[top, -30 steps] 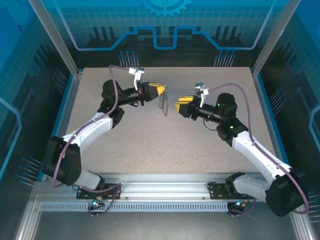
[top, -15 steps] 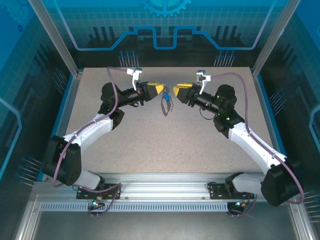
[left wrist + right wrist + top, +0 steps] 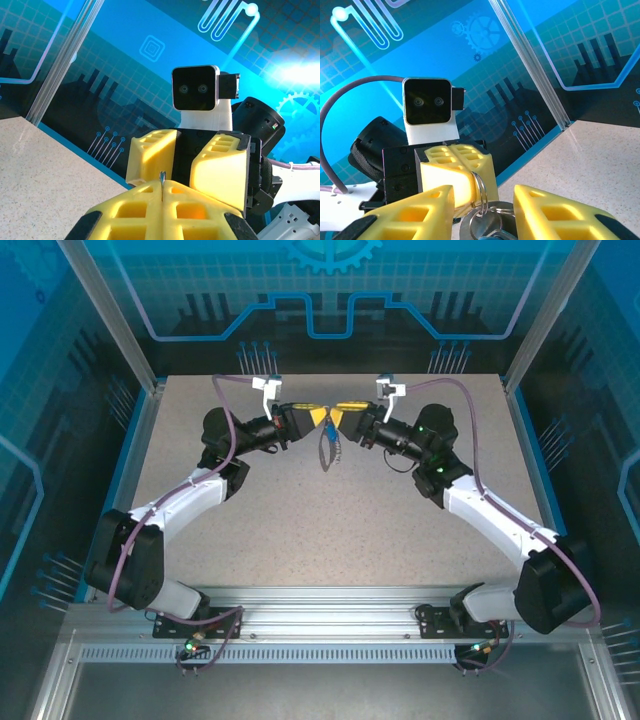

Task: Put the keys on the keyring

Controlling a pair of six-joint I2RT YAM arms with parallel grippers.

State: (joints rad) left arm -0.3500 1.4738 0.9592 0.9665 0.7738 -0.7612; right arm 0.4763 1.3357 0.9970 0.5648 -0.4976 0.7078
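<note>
**Top external.** Both arms reach to the far middle of the bench (image 3: 300,530), and their yellow fingertips nearly meet in the air. The left hand (image 3: 318,418) comes in from the left and the right hand (image 3: 341,420) from the right. Just below the 2 hands the keyring (image 3: 322,458) dangles clear of the bench. Its dark strap hangs down, probably so that its weight keeps the metal end taut and steady for threading. The blue head of the key (image 3: 328,446) shows against the strap, right under the fingertips. Whether the key is already on the ring is too small to tell.

**Left wrist.** The left hand (image 3: 162,187) is closed, its 2 yellow fingers pressed together on a thin silver edge of the keyring (image 3: 162,178) that stands up between them. It seems to act as a vice, presenting the ring to the other arm. Facing it, the right hand (image 3: 182,160) has its fingers set apart with a dark gap between them.

**Right wrist.** The right hand (image 3: 485,212) is partly open, its fingers on either side of a cluster of silver metal. The left hand (image 3: 467,177) sits just beyond, pinching a wire ring of the keyring (image 3: 481,189). I see no firm grip by the right fingers. They look placed to close on the metal hanging from the ring, though which piece I cannot tell.
</note>
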